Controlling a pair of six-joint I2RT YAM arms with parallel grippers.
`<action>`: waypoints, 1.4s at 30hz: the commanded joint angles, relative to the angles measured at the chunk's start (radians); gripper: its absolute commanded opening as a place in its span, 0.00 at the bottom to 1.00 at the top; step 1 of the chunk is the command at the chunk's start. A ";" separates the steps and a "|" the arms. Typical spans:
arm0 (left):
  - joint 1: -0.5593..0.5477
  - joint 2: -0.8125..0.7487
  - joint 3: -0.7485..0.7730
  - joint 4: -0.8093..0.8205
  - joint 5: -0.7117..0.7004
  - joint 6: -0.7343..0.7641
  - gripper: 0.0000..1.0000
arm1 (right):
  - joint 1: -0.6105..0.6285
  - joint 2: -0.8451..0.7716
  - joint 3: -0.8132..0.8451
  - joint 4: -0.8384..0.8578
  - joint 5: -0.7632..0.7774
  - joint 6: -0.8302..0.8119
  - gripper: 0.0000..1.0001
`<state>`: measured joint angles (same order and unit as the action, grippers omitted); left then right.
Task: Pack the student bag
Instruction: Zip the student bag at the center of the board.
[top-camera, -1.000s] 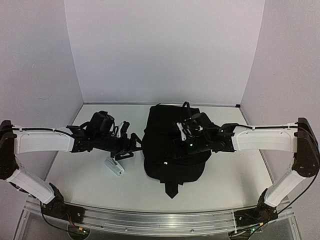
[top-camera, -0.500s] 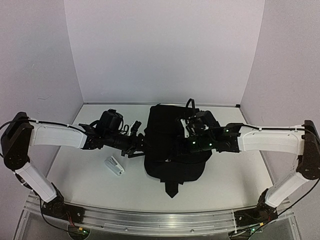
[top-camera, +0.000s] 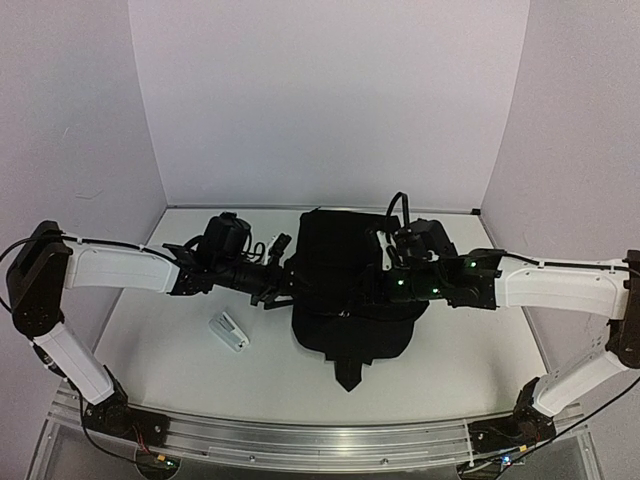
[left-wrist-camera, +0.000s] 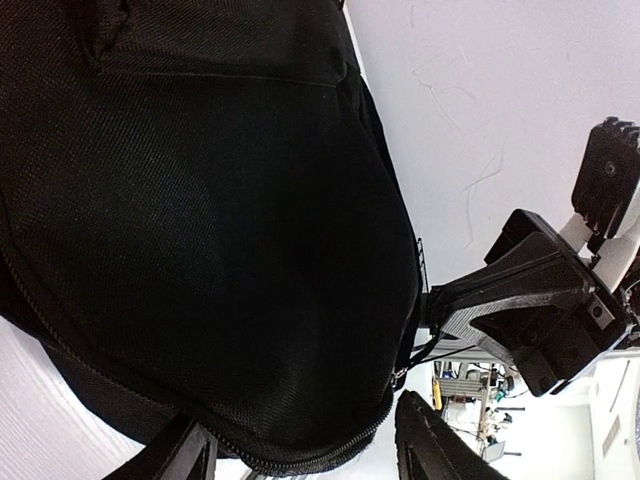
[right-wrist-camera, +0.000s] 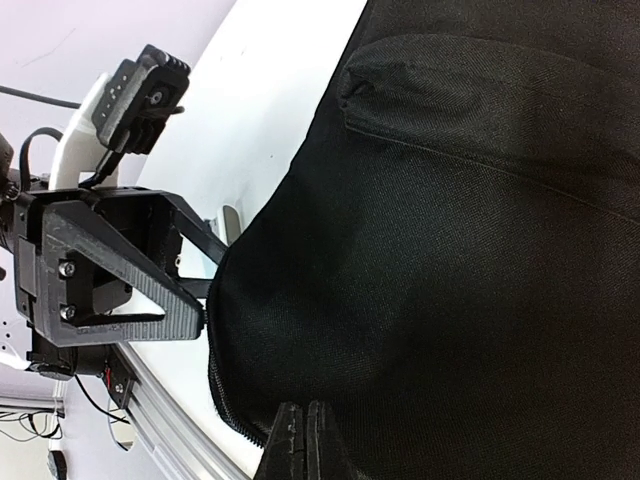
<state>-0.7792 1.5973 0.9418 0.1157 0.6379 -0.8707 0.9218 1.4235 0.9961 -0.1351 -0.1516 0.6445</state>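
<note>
My right pincer (right-wrist-camera: 303, 408) was pinched shut at the zip seam of the bag (right-wrist-camera: 460, 250); my left pincer (left-wrist-camera: 300, 418) stood wide astride its rim. So thin a nip could have slipped under a pull.

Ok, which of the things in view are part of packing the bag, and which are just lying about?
For the job: student bag, left tool, right tool, both at the bag.
Lying about: nothing. Still to be packed: small white object on the table, left of the bag, touched by neither tool.
</note>
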 joint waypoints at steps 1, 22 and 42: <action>-0.022 0.038 0.079 0.116 0.049 0.017 0.62 | 0.001 -0.027 -0.006 0.059 0.025 0.008 0.00; -0.042 0.123 0.284 -0.419 0.055 0.660 0.87 | 0.001 -0.104 -0.049 0.109 0.024 0.010 0.00; -0.063 0.185 0.412 -0.556 -0.054 0.901 0.92 | 0.001 -0.116 -0.099 0.144 0.010 0.010 0.00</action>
<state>-0.8435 1.7728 1.2982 -0.4435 0.6423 -0.0555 0.9218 1.3396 0.9018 -0.0600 -0.1466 0.6552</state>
